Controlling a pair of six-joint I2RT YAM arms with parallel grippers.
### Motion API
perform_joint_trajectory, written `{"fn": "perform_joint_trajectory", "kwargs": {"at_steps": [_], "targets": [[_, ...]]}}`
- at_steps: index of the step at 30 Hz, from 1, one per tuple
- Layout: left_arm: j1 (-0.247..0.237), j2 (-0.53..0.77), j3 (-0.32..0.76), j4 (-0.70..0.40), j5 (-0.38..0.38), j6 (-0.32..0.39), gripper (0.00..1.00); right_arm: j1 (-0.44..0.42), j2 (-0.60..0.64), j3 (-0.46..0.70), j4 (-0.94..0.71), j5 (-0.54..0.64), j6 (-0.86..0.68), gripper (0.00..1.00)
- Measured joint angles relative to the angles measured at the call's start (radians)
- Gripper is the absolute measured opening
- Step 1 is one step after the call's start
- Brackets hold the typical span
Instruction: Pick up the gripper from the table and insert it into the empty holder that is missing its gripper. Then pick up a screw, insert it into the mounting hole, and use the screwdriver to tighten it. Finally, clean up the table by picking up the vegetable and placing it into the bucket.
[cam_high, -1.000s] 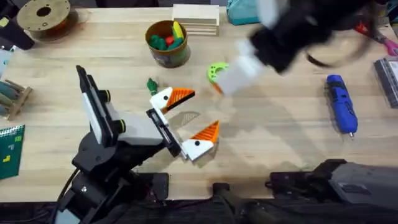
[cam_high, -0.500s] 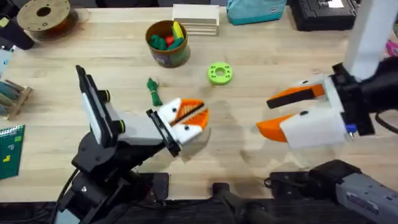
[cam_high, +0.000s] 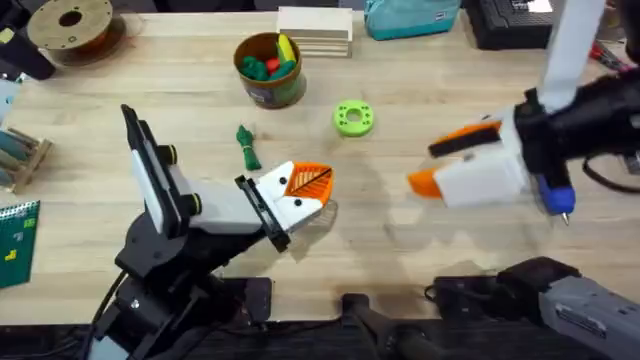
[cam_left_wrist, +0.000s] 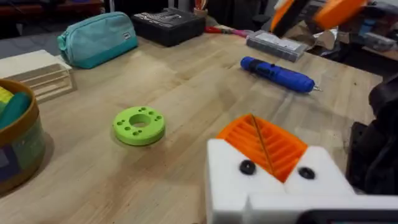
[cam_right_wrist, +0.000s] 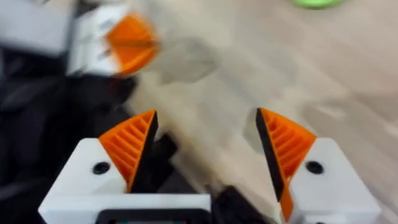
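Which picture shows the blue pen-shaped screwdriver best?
The left wrist view shows the bright blue pen-shaped screwdriver best: it lies whole on the light wooden table, thin metal tip included. In the overhead view the right gripper covers most of it, leaving its tip end. I cannot make it out in the right wrist view.

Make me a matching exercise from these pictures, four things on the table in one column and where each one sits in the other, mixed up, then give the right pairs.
Things:
1. bucket
2. vegetable
3. green disc
4. screwdriver

Places:
A. on the table's right side, partly under the right gripper
B. near the table's middle, right of the bucket and nearer the arms
C. toward the far edge, holding colored toys
D. lying just beyond the left gripper

Pairs: 1-C, 2-D, 3-B, 4-A
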Motion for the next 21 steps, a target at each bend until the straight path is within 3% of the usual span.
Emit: {"fn": "perform_joint_trajectory", "kwargs": {"at_steps": [4, 12, 21], "targets": [[0.0, 0.0, 0.0, 0.0, 0.0, 0.0, 0.009, -0.116, 0.017, -0.001, 0.048, 0.11, 0.04, 0.952], [0.0, 0.0, 0.0, 0.0, 0.0, 0.0, 0.009, -0.503, 0.018, -0.002, 0.214, 0.433, 0.125, 0.952], [0.0, 0.0, 0.0, 0.0, 0.0, 0.0, 0.009, -0.784, 0.094, -0.002, 0.253, 0.637, 0.055, 0.952]]}}
